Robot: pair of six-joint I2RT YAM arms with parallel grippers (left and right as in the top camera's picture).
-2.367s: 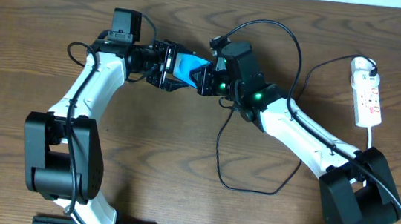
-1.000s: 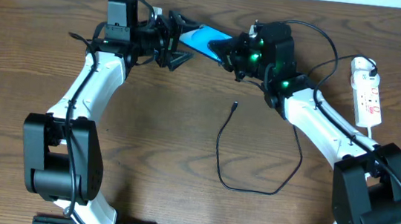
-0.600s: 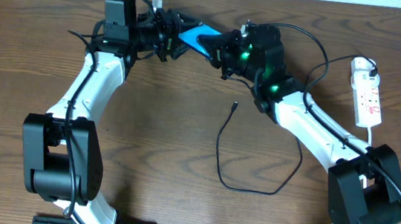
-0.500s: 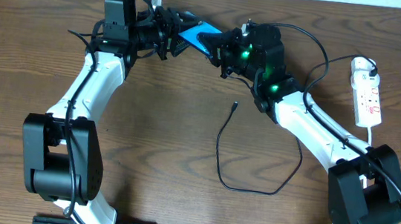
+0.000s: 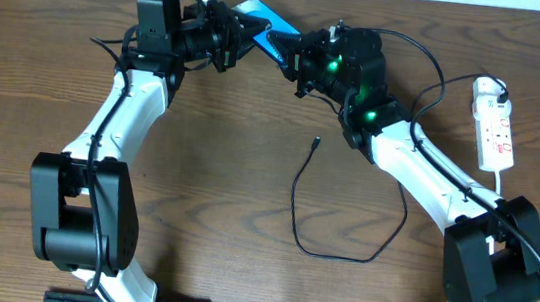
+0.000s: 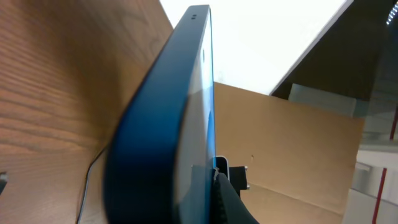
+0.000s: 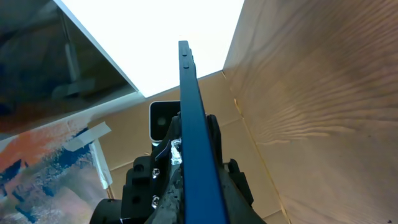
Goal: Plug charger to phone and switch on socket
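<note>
**Phone held up between both claws, charger tip loose on the bench**

The phone (image 5: 262, 16) is off the bench (image 5: 195, 193), tilted, at the far edge of the workspace. The left claw (image 5: 230, 38) is closed on one end and the right claw (image 5: 293, 55) on the other. Each wrist view shows the phone edge-on, rising from between that camera's own fingers. In the right wrist view the opposite claw sits behind it.

The phone is a stiff, thin slab with a glossy screen and smooth edges. It is probably light, but slippery and easy to crack if dropped. A grip across the flat faces near one end looks safest, as long as it leaves the port end uncovered. Which end carries the port cannot be told from these views.

The charger (image 5: 296, 209) lies slack in a loop on the bench, well apart from the phone. Its connector tip (image 5: 316, 144) points up toward the arms. The cable is thin and floppy, so it will not transmit a push. The hold should be on the rigid tip itself, or just behind it, with the tip lined up squarely with the port. The far end of the cable runs to the power strip (image 5: 493, 126) at the right edge. The power strip is light enough that it may slide when its switch is pressed.
</note>
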